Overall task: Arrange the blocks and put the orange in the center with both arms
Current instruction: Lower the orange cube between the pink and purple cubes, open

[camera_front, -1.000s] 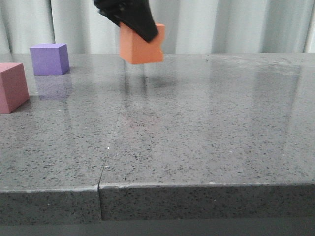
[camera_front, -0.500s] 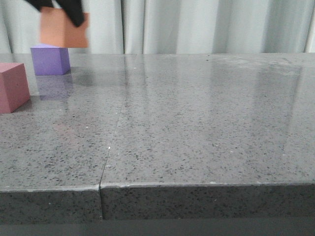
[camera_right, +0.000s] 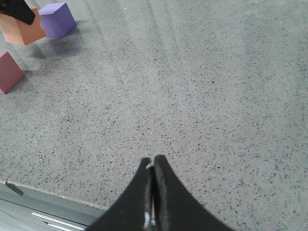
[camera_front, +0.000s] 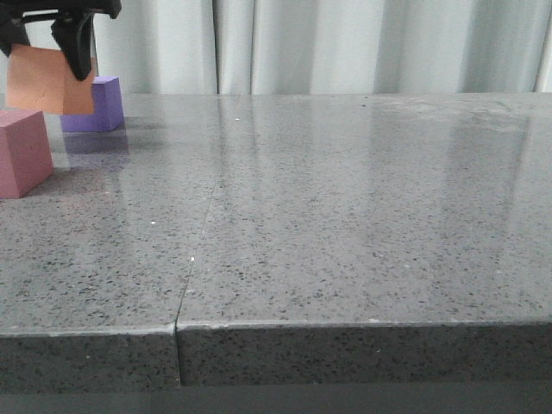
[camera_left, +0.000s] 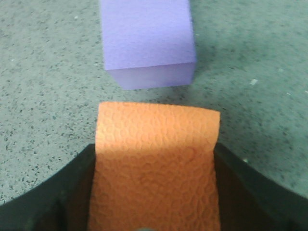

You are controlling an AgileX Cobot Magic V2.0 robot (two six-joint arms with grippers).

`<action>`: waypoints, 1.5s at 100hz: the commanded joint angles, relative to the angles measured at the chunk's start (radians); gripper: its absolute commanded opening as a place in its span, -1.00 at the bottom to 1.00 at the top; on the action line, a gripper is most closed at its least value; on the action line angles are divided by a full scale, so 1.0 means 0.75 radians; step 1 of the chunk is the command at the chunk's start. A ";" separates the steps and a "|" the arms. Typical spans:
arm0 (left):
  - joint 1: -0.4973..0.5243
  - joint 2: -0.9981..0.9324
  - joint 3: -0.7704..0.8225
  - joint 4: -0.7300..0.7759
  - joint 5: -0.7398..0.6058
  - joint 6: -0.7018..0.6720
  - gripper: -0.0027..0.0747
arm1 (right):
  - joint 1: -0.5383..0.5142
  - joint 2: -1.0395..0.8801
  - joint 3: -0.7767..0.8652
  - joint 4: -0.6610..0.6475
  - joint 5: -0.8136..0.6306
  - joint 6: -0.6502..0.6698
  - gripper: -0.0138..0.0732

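The right hand (camera_right: 153,166) hangs over the speckled grey worktop (camera_right: 202,96), its two black fingers (camera_right: 166,192) pressed together with nothing between them. Well apart from it, at the far corner of the view, three cubes sit close together. The orange cube (camera_right: 21,30) is tilted and lifted clear of the worktop, gripped from above by the left hand (camera_right: 17,10), of which only a dark tip shows. The purple cube (camera_right: 57,19) rests just beside it, flat on the surface. The pink cube (camera_right: 8,71) stands nearer, partly cut off by the frame edge. The worktop's front edge shows near the right hand
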 commanded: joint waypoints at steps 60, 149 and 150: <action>0.028 -0.080 0.153 0.033 -0.270 -0.165 -0.34 | -0.003 0.011 -0.034 -0.021 -0.103 -0.010 -0.84; 0.028 -0.149 0.153 0.009 -0.308 -0.165 0.58 | -0.003 0.011 -0.034 -0.021 -0.103 -0.010 -0.84; 0.028 -0.154 0.153 0.009 -0.311 -0.165 0.58 | -0.003 0.011 -0.034 -0.021 -0.103 -0.010 -0.84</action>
